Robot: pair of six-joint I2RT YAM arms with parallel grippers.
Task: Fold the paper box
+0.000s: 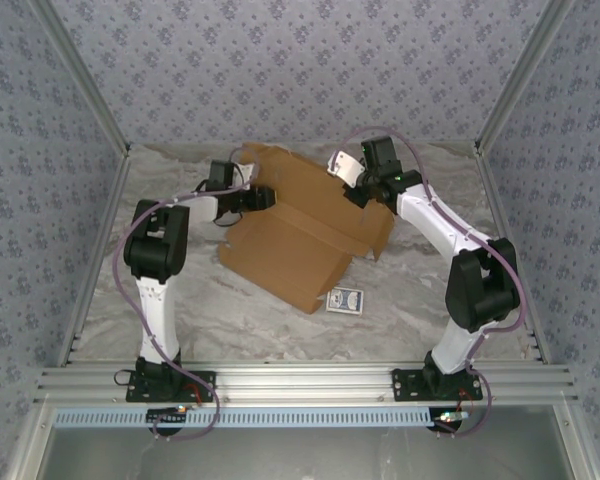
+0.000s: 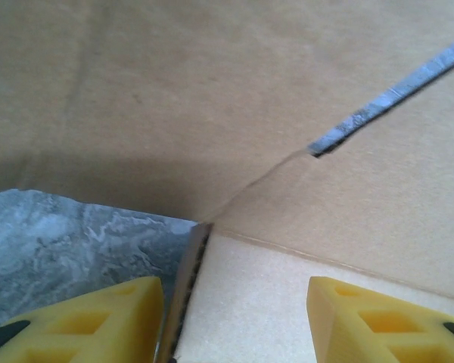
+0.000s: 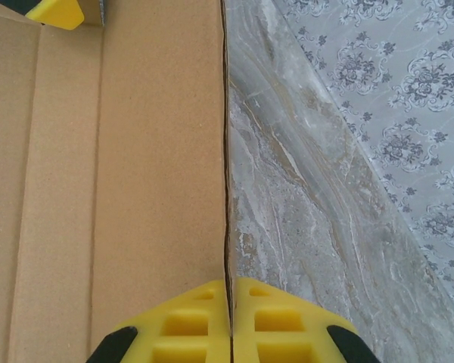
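The paper box (image 1: 302, 240) lies in the middle of the top view, a brown cardboard sheet set slantwise on the marbled tabletop (image 1: 220, 320). Its right-hand part appears partly raised. The right claw (image 3: 231, 327) is pressed together on the thin edge of a panel. In the right wrist view that edge runs straight down the frame into the seam between the yellow fingers. The left claw (image 2: 234, 324) stands apart at the bottom of the left wrist view. A raised cardboard edge is seen between its fingers, close to the left-hand one, and nothing is clamped there yet.

The step in hand is judged to be the gripping and folding up of a side wall at the left of the sheet. It would be done well if the left claw were closed squarely on that edge. The wall should then be turned along its scored line rather than across it. Meanwhile the opposite panel should be held by the right claw, so that the sheet is not dragged.

Open tabletop is left at the lower left and lower right of the top view. Less room is given toward the top of the frame, where the box lies near the back wall (image 1: 300, 70). A small blue card (image 1: 345, 299) lies just beside the lower corner of the box and should not be swept aside.
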